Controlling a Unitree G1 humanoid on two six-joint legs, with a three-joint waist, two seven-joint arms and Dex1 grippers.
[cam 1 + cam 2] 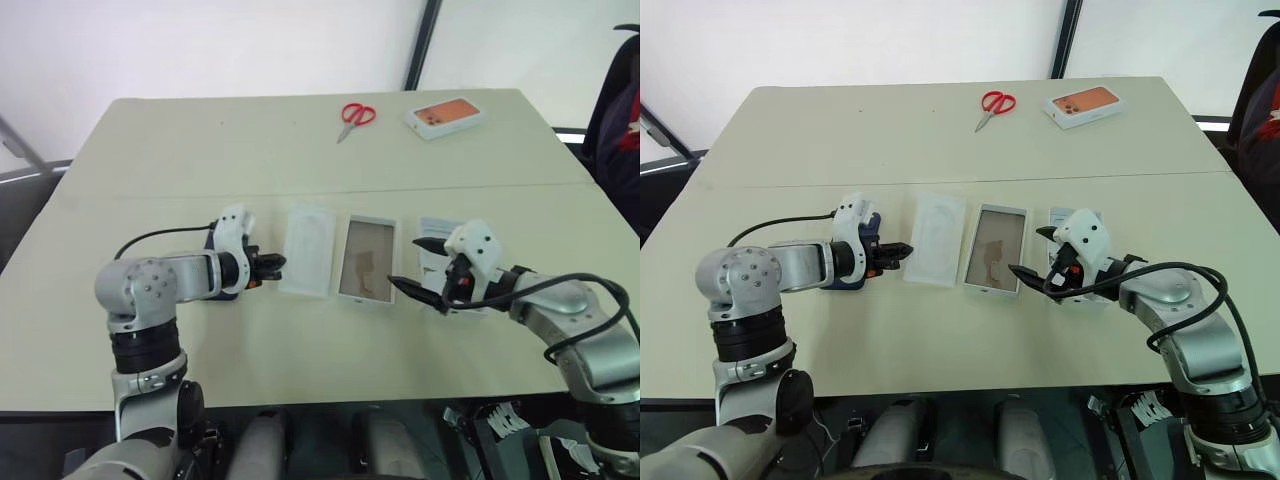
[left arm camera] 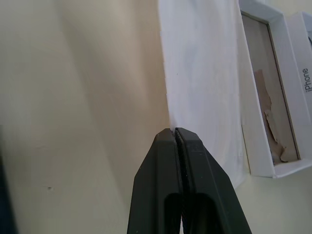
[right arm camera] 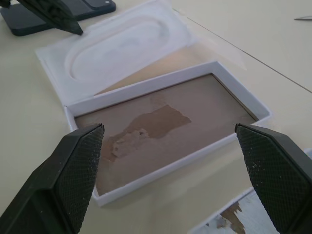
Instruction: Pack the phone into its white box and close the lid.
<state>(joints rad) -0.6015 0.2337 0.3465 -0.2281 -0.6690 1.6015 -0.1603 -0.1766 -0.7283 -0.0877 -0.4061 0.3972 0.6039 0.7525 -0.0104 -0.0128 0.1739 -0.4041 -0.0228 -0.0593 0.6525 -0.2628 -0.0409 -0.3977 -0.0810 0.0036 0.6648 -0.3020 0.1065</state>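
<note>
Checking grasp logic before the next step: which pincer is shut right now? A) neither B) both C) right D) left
D: the left pincer has its two black fingers pressed together at the edge of the white insert, with nothing visibly caught between them, while the right pincer is spread wide in front of the white box.

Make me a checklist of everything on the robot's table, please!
Surface: beige table, with a seam across it.
Job's things: phone lies beside the left arm, not packed; white box open, brown inside; lid lies off the box, under the right claw.
Clutter: white insert between phone and box; red scissors; orange-picture box at the far edge.
Claws: left claw shut, tips at the insert's edge; right claw open beside the box.
Cables: black cable on the left arm, another on the right.
Surroundings: white wall, dark post.
</note>
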